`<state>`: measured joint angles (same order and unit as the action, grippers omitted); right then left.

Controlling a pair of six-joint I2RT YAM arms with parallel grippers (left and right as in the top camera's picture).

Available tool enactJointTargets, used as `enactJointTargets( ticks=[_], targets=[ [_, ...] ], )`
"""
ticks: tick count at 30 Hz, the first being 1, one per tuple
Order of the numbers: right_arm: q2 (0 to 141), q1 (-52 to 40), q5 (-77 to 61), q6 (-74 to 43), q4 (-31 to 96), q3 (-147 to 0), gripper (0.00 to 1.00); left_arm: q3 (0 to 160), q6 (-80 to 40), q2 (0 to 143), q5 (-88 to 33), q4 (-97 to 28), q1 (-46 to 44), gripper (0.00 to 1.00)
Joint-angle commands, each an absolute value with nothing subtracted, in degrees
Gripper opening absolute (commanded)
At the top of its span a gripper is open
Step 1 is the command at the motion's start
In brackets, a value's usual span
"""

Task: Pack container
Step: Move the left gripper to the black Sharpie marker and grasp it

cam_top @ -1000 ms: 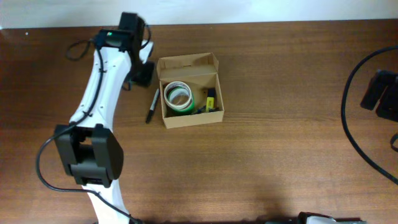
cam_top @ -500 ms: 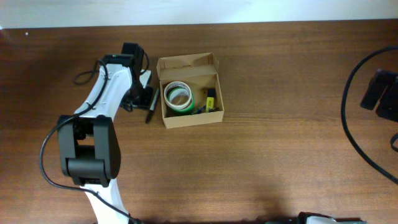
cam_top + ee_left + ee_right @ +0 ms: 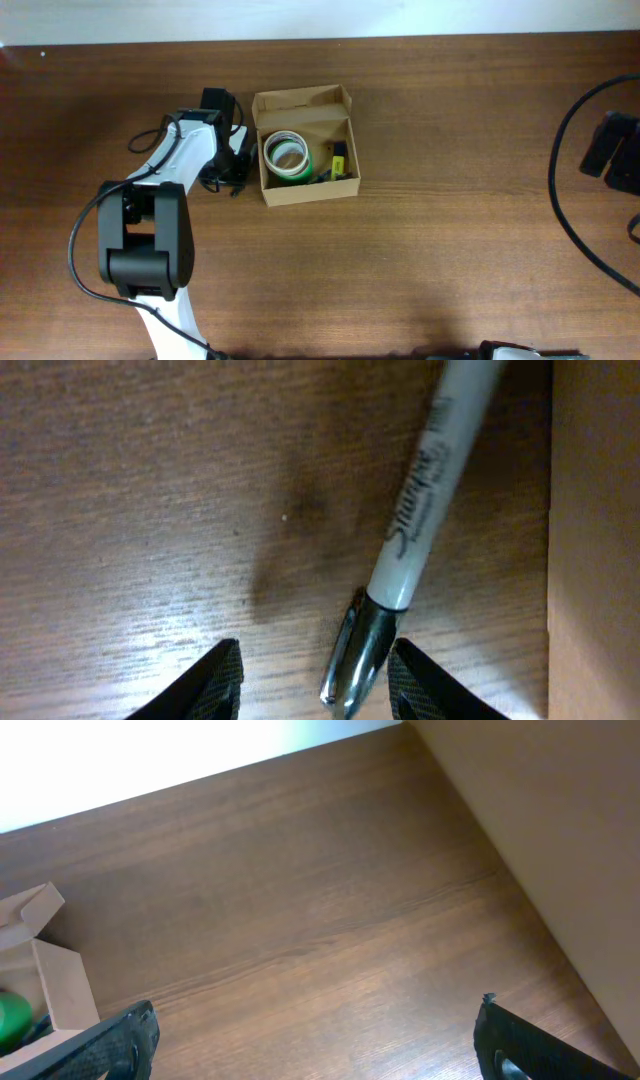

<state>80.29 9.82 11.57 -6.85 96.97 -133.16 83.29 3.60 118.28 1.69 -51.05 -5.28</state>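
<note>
The tan cardboard container (image 3: 300,190) stands open on the table with its flap lid (image 3: 300,102) folded back. It holds tape rolls (image 3: 287,155) and small dark and yellow items. A Sharpie marker (image 3: 415,530) lies on the wood just left of the container wall (image 3: 600,540). My left gripper (image 3: 315,685) is open, low over the table, its fingers on either side of the marker's metal-clipped cap. In the overhead view the left gripper (image 3: 232,170) hides most of the marker. My right gripper (image 3: 315,1040) is open and empty, far to the right.
The right arm's body (image 3: 612,150) and a black cable (image 3: 570,230) are at the table's right edge. A pale wall (image 3: 150,760) lies beyond the far table edge. The container also shows at the left of the right wrist view (image 3: 40,970).
My left gripper has moved from behind the container's left corner toward me and down, onto the marker beside the box. The right arm has not moved.
</note>
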Motion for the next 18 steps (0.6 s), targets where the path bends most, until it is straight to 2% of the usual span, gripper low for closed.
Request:
enactJointTargets(
  ticks=[1, 18],
  targets=[
    [79.9, 10.2, 12.7, -6.6, 97.3, -133.0, 0.99, 82.8, 3.9, 118.4, 0.8, -50.2, -5.1, 0.47],
    [79.9, 10.2, 12.7, -6.6, 97.3, -133.0, 0.99, 82.7, 6.4, 118.4, -2.8, -48.7, -5.2, 0.45]
  ],
)
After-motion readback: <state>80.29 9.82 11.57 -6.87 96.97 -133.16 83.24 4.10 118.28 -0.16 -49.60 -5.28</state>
